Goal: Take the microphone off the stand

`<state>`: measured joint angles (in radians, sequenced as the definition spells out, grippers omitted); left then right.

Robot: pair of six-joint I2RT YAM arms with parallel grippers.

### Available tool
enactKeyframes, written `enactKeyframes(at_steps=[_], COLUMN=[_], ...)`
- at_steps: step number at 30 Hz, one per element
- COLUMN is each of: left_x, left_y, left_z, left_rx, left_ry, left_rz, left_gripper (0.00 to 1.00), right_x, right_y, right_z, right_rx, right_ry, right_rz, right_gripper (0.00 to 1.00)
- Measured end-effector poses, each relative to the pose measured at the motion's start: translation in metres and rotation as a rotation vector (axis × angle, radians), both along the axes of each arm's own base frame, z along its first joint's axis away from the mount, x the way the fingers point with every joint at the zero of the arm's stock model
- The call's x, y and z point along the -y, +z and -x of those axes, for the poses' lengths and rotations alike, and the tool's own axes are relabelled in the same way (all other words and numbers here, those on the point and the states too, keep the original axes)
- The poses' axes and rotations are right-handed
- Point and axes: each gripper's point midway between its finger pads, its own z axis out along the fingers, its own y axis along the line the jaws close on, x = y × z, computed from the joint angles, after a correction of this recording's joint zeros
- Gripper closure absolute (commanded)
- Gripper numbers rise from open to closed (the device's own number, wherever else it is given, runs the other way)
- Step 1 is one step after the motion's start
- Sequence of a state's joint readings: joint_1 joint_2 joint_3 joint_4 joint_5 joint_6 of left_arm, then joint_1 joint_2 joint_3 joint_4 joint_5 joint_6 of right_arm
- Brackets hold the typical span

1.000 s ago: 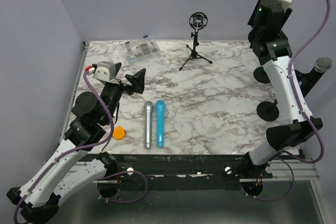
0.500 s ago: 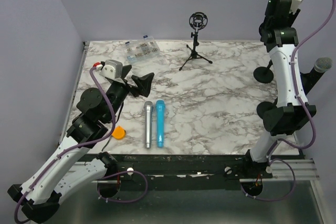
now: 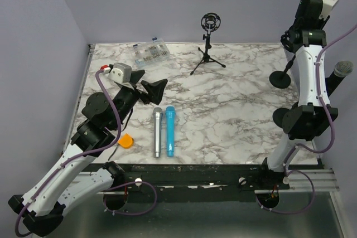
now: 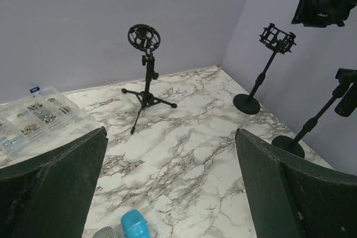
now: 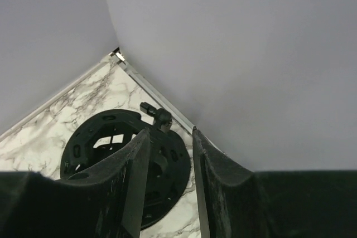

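Open marble desk [image 3: 240, 110] spans the middle. A tripod stand [image 3: 208, 54] blocks the back centre. An empty round-base stand [image 3: 280, 78] and a microphone-holding stand [image 4: 288, 144] crowd the right edge. A silver microphone [image 3: 158, 132] and a blue microphone [image 3: 169, 131] lie together front left.

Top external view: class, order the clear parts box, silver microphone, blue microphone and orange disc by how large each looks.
1. clear parts box: covers the most area, though it lies farthest from the camera.
2. silver microphone and blue microphone: they look alike, so unranked.
3. orange disc: smallest.
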<state>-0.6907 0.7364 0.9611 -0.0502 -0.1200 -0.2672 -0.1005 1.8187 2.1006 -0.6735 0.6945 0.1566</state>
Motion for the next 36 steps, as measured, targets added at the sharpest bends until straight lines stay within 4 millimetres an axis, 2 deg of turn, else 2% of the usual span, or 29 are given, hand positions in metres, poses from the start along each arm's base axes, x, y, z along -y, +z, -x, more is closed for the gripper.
enactKeyframes(at_steps=[4,8,23,36], left_x=[0.002,0.003,0.008,0.009], left_y=[0.001,0.001,-0.003,-0.005], left_z=[0.0,0.0,-0.002,-0.003], left_rx=[-0.003,-0.005,-0.016,-0.022], left_ry=[-0.007,-0.01,-0.018,-0.018], left_rz=[0.002,0.004,-0.005,-0.01], left_gripper=[0.04,0.05,0.05,0.05], right_x=[-0.002,-0.003,0.01,0.01], right_y=[-0.019,-0.032,-0.047,-0.064], right_z=[-0.012,-0.016,-0.017,-0.017], right_rx=[-0.041,-0.075,-0.093,-0.085], right_ry=[0.011,0.016,-0.008,-0.009], right_rz=[-0.007,-0.008,-0.008,-0.01], right_gripper=[0.64,0.64,0.67,0.68])
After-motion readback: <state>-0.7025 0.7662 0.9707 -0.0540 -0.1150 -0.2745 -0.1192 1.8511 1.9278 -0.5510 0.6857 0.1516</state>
